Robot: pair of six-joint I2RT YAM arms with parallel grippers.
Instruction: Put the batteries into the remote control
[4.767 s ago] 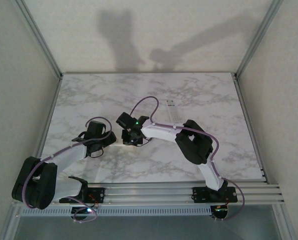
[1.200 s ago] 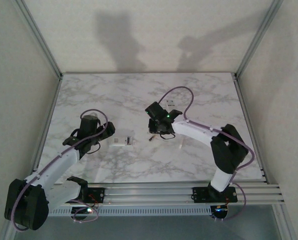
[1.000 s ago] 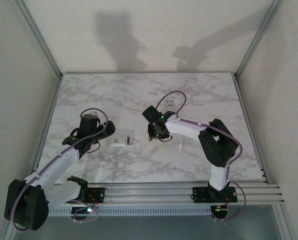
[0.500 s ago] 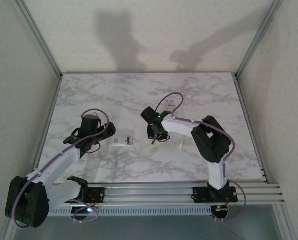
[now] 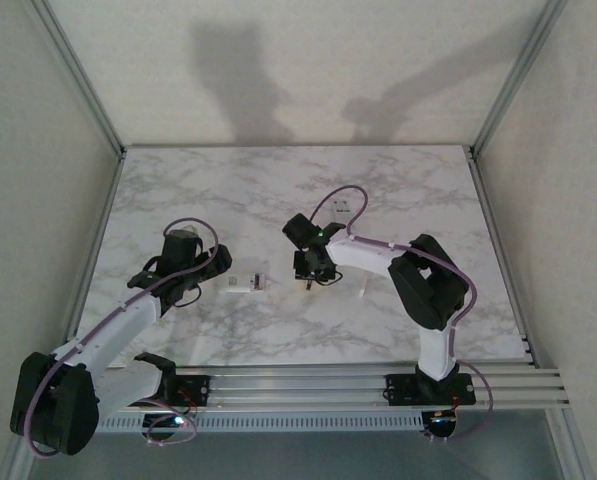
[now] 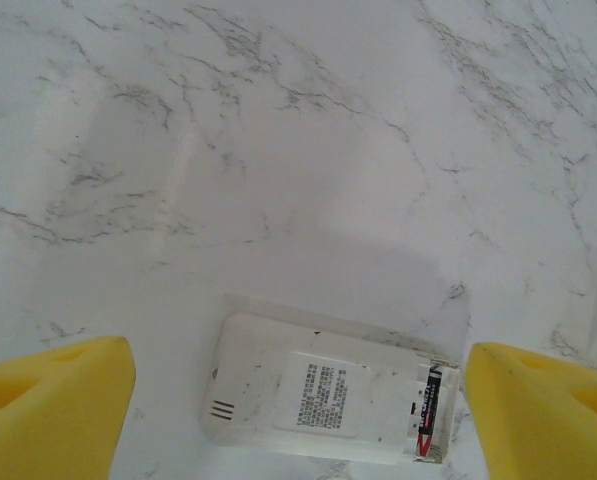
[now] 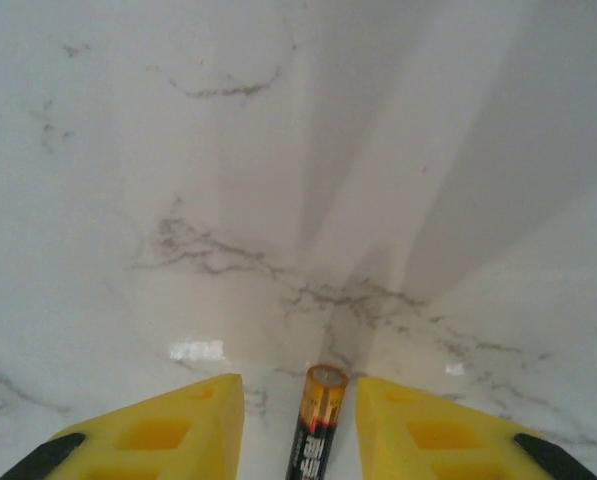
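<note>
The white remote control point(image 6: 318, 400) lies back-up on the marble, its end compartment uncovered with one battery point(image 6: 428, 412) seated in it. My left gripper point(image 6: 298, 352) hovers over it, open wide, yellow fingers point(image 6: 58, 400) well outside either end. From above, the remote point(image 5: 246, 284) sits just right of the left gripper point(image 5: 198, 277). A second battery point(image 7: 318, 420), black with a copper band, lies on the table between the yellow pads of my right gripper point(image 7: 298, 385). That gripper is open, with a gap on both sides of the cell. From above the right gripper point(image 5: 313, 270) is mid-table.
A pale flat piece point(image 5: 341, 208) lies further back, behind the right wrist. Metal frame posts and grey walls bound the marble table point(image 5: 278, 180) on the left, right and far sides. The arms' base rail point(image 5: 308, 385) runs along the near edge.
The right arm folded back and its gripper moved right onto the loose battery; its jaws narrowed, then widened again. The left arm rose and the remote stayed put.
</note>
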